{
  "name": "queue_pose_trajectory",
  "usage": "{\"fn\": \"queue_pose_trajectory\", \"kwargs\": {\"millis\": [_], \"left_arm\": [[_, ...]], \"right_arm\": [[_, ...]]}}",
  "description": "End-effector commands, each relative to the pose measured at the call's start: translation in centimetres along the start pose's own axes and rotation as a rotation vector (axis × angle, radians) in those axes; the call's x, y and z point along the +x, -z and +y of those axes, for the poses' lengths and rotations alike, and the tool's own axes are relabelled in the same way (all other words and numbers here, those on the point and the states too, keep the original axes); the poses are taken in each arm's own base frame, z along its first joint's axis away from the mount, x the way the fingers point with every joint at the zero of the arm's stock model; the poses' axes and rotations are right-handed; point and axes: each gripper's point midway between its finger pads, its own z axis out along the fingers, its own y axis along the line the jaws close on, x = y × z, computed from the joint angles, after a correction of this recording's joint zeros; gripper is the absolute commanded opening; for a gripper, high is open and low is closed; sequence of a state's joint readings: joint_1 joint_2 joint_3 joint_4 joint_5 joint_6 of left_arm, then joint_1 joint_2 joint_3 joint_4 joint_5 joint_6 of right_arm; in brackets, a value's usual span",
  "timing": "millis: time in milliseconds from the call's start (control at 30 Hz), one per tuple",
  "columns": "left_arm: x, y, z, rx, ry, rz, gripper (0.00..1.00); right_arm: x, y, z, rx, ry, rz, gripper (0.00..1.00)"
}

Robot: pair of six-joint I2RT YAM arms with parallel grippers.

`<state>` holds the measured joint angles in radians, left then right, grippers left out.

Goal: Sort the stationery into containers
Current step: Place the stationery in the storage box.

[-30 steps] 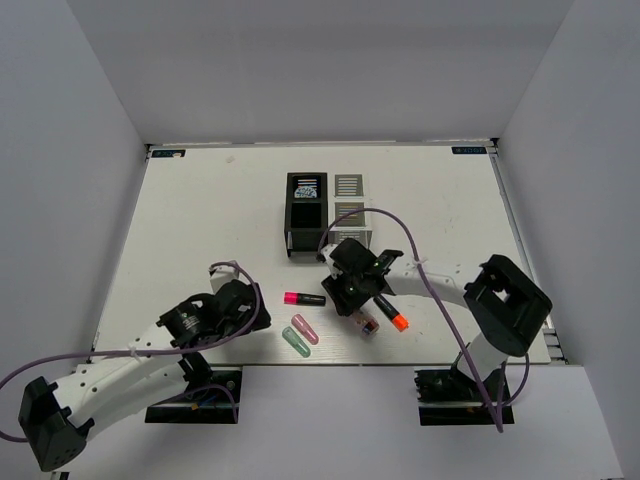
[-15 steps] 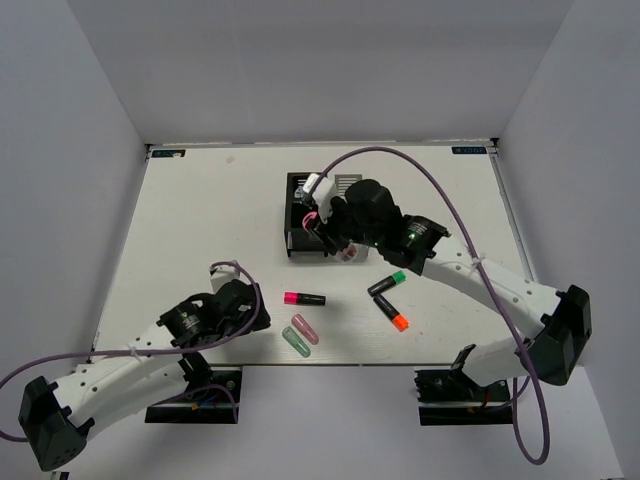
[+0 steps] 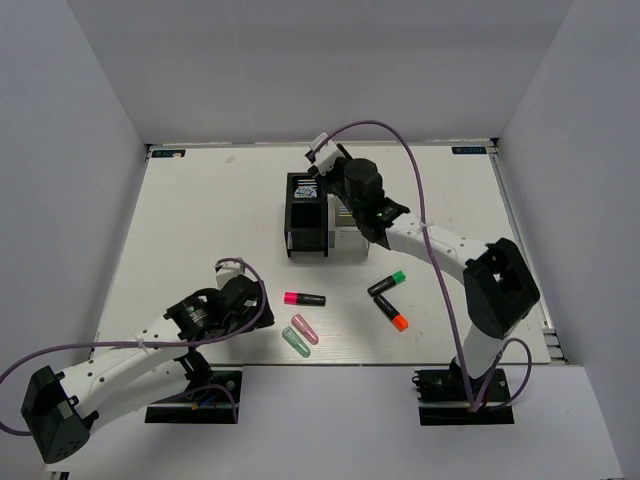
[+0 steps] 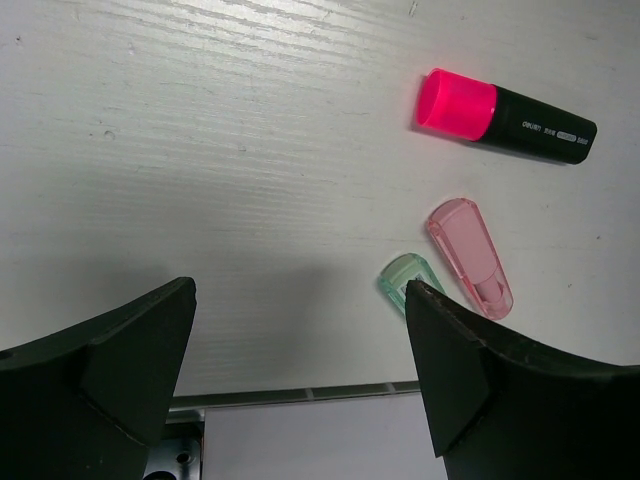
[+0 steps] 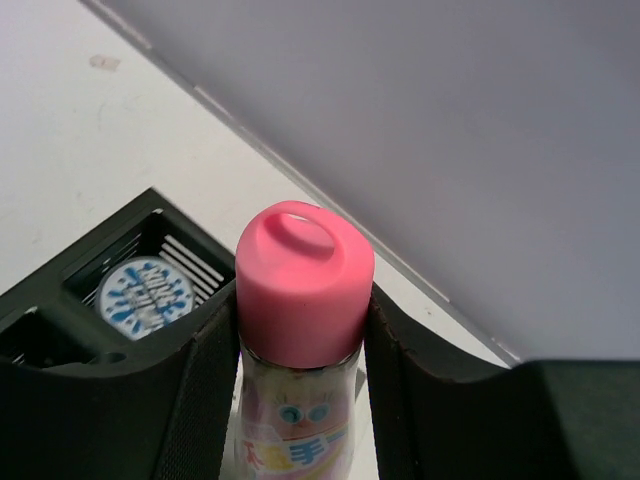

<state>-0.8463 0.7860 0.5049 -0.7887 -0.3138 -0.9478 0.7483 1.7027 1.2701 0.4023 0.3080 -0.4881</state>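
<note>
My right gripper (image 3: 338,196) is shut on the pink clear tube (image 5: 303,300), holding it by its pink cap over the two boxes at the back. The black box (image 3: 306,228) holds the blue round roll (image 3: 307,188), which also shows in the right wrist view (image 5: 145,290). The white box (image 3: 349,239) is partly hidden under the right arm. My left gripper (image 4: 300,350) is open and empty, just left of the pink capsule (image 4: 470,257) and green capsule (image 4: 402,281). The pink-capped marker (image 4: 505,118) lies beyond them.
The green-capped marker (image 3: 386,282) and orange-capped marker (image 3: 393,314) lie on the table right of centre, near the front. The table's front edge (image 4: 300,395) is close below my left gripper. The back wall rises just behind the boxes.
My right arm lifted the pink tube from near the markers at the front and carried it back over the boxes. The left arm barely moved.
</note>
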Motion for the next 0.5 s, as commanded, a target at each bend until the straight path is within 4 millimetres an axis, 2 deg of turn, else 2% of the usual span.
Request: {"fn": "queue_pose_trajectory", "kwargs": {"millis": [0,67,100,133,167,233,267,367,467], "left_arm": [[-1.0,0.7,-1.1,0.033,0.014,-0.023,0.96],[-1.0,0.7,-0.9,0.027,0.012,-0.025,0.96],[-1.1,0.8,-1.0,0.029,0.013,-0.026,0.96],[-1.1,0.7,-0.9,0.025,0.008,-0.025,0.96],[-1.1,0.8,-1.0,0.025,0.01,-0.027,0.97],[-1.2,0.7,-0.9,0.02,0.004,-0.027,0.97],[-1.1,0.7,-0.8,0.014,0.0,-0.026,0.97],[-1.0,0.5,-0.8,0.005,-0.012,-0.019,0.97],[-0.9,0.3,-1.0,0.005,-0.011,-0.011,0.97]], "right_arm": [[-5.7,-1.0,-5.3,0.148,-0.15,-0.229,0.0],[-5.4,-1.6,-5.7,0.136,-0.227,-0.272,0.0],[-4.5,-2.1,-5.7,0.135,-0.241,-0.267,0.0],[-4.9,-2.3,-6.0,0.134,-0.274,-0.288,0.0],[-4.2,-2.6,-6.7,0.136,-0.3,-0.279,0.0],[-3.4,-3.2,-6.4,0.123,-0.356,-0.259,0.0],[-2.5,-3.4,-7.2,0.127,-0.398,-0.247,0.0],[-0.4,-3.8,-6.7,0.075,-0.478,-0.219,0.0],[0.3,-4.2,-6.3,0.023,-0.498,-0.236,0.0]]}}
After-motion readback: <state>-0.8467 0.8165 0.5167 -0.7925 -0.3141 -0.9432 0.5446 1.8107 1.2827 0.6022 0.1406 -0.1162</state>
